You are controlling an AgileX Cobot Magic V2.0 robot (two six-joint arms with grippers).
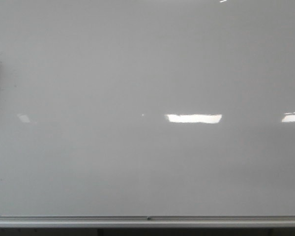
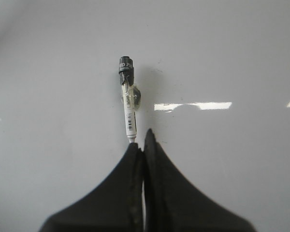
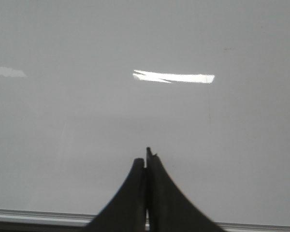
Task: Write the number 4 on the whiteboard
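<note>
1. Front view shows the whiteboard (image 1: 137, 64) filling nearly the whole picture, and no number 4 is drawn on it: its pale grey surface carries no marker line at all.
2. Its face is glossy and smooth, throwing back bright rectangular light reflections (image 1: 193, 118); a thin silver rail (image 1: 147, 219) runs along its lower edge.
3. No arm or gripper appears in the front view, so neither reaches into the stretch of board that this camera covers.
4. In the left wrist view the left gripper (image 2: 141, 140) has its black tapered jaws pressed together on nothing, near the lower end of a marker (image 2: 128, 104), which stands upright beyond the fingertips.
5. The marker is slim and white-bodied with a barcode label, ending in a black section at its far end; whether that end is a cap or the bare nib I cannot tell.
6. Its long axis runs up and down, along the face of the board ahead; whether the tip touches the surface cannot be judged from this angle.
7. The right gripper (image 3: 147, 153) has its jaws closed on nothing, facing the board with the rail close by.
8. Judging from this, the writing falls to the left arm, which must press the tip squarely against the board.
</note>
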